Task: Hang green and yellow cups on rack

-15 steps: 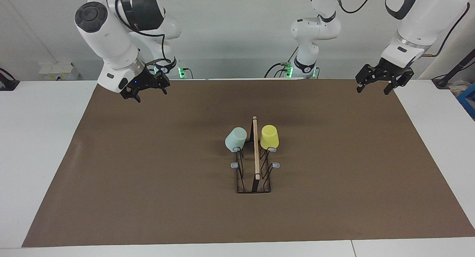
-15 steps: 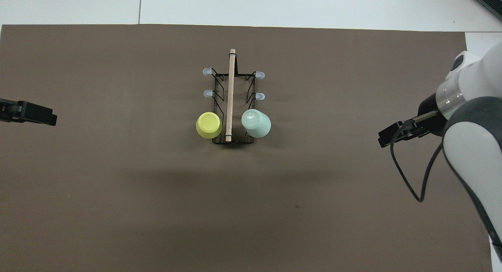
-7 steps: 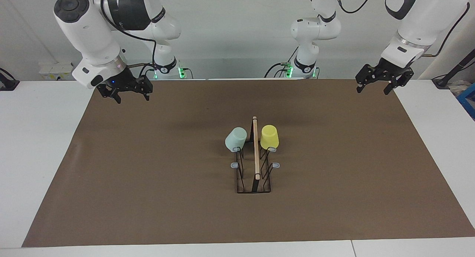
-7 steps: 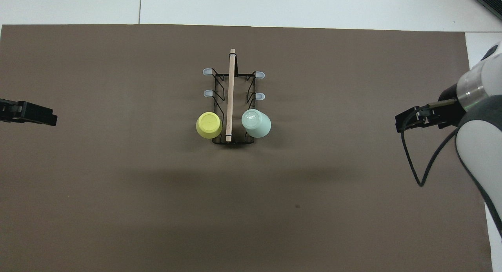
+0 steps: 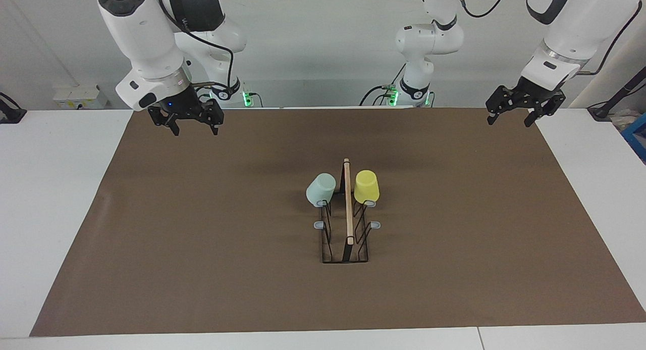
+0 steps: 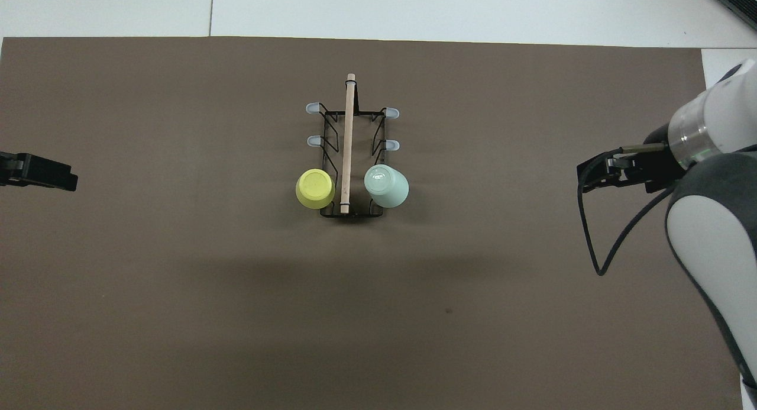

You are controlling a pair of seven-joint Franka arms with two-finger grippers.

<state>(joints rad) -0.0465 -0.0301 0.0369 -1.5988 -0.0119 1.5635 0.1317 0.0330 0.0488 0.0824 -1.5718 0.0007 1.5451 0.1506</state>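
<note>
At mid-table, on the brown mat [image 5: 202, 229], the rack [image 5: 346, 239] stands with its wooden bar [image 5: 347, 203] running away from the robots, and both cups are already hung mouth-down on the pair of prongs nearest the robots: the green cup [image 5: 321, 189] on the side toward the right arm's end, tilted outward, and the yellow cup [image 5: 366, 186] on the side toward the left arm's end, sitting nearly upright. Inverted over upturned prongs, each cup is carried from inside by its prong, which would explain the lean of the green one following the prong's angle. Four grey-capped prongs [image 5: 319, 225] farther from the robots stay bare. Right gripper [image 5: 186, 125] hangs in the air over the mat's edge at the right arm's end, jaws spread wide and holding nothing; left gripper [image 5: 520, 110] hangs over the mat's corner at the left arm's end, jaws likewise wide and empty. Both arms stand well apart from the rack, a posture consistent with the task being finished, since no cup remains on the table [image 5: 60, 198]. No brand, label or other writing can be read on the cups, rack or mat; markings on the arms are too small to make out.
</note>
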